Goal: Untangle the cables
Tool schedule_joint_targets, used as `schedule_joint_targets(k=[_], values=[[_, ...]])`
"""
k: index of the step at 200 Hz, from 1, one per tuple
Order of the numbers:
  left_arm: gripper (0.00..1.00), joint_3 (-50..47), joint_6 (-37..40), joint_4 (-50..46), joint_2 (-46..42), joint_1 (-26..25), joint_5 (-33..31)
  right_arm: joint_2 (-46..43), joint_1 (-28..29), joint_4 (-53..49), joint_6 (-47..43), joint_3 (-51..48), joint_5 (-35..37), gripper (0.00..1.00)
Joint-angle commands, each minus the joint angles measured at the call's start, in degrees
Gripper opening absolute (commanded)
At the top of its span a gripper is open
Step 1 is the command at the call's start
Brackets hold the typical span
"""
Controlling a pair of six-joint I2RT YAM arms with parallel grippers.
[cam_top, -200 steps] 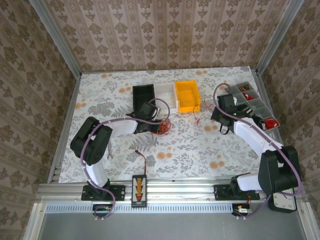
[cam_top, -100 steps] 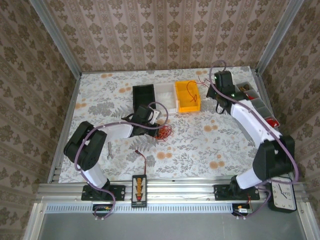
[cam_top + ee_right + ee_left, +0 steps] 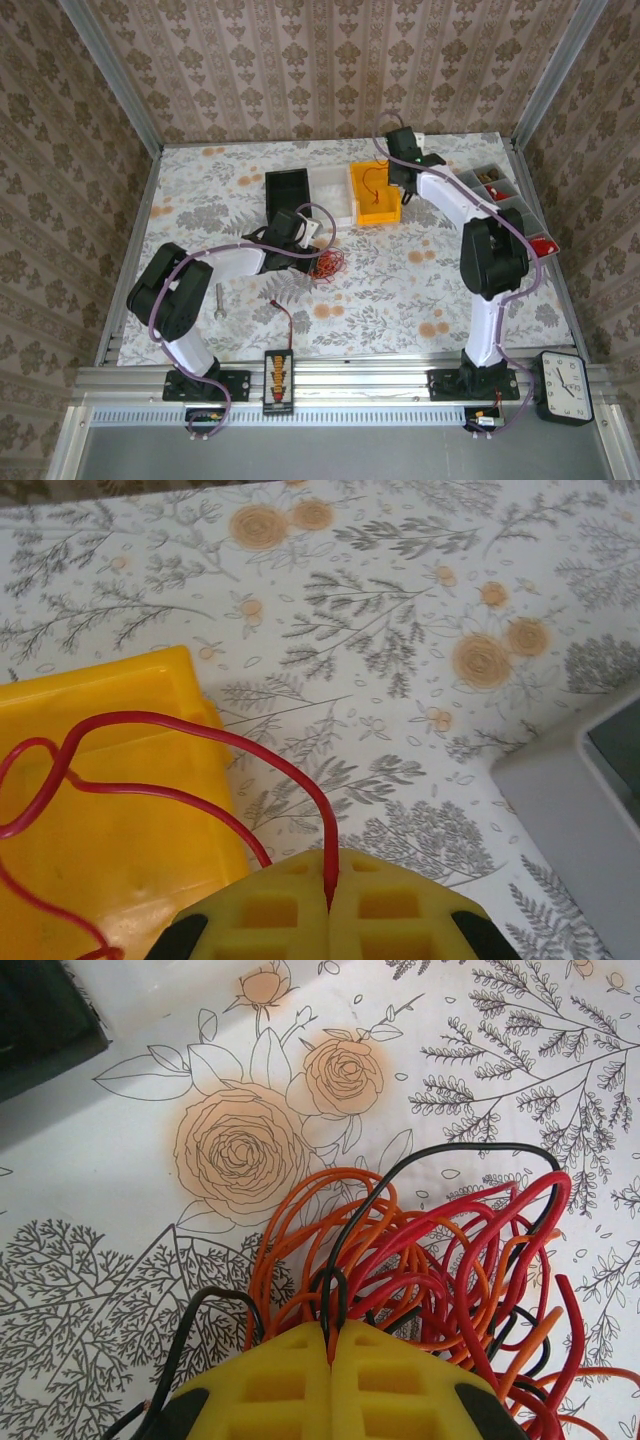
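Observation:
The cables (image 3: 440,1250) are a tangle of thin red, orange and black wires lying on the flowered table, seen from above as a small bundle (image 3: 328,265) left of centre. My left gripper (image 3: 331,1332) is shut at the bundle's edge, pinching a black loop and an orange strand between its yellow fingers (image 3: 400,1385). One red cable (image 3: 150,750) is separate. My right gripper (image 3: 329,888) is shut on its end, and it loops out over the yellow bin (image 3: 90,880). From above, the right gripper (image 3: 392,172) hangs at the far edge, beside the yellow bin (image 3: 357,190), with the red cable (image 3: 373,183) over the bin.
A black bin (image 3: 288,188) and a clear bin (image 3: 330,185) stand left of the yellow one. A grey compartment organiser (image 3: 505,205) sits at the far right, its corner (image 3: 580,800) close to my right gripper. A red-and-black lead (image 3: 288,318) runs to a plug board (image 3: 279,378). A small metal tool (image 3: 218,298) lies near the left arm.
The right arm has swung from the table's right side up and left to the yellow bin, carrying the single red cable. The left gripper has stayed at the bundle.

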Motion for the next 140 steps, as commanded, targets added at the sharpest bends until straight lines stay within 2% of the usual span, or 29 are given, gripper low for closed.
schedule_joint_targets(k=[1,65,110,128,140], values=[[0.00,0.9,0.4,-0.9,0.3,0.7,0.5,3.7,1.7,-4.7,-2.1,3.7,3.2,0.00],[0.00,0.4,0.2,-0.9,1.0,1.0,0.5,8.3,3.0,-5.7,-0.6,5.4,-5.8,0.00],[0.00,1.4,0.4,-1.4,1.6,0.9,0.8,9.2,2.8,-6.7,1.5,6.1,-8.3,0.03],[0.00,1.5,0.4,-1.6,1.5,0.9,0.8,8.2,2.8,-7.2,2.5,6.7,-9.2,0.12],[0.00,1.7,0.4,-1.7,1.5,0.9,0.7,7.0,2.8,-7.2,3.3,6.7,-9.8,0.25]])
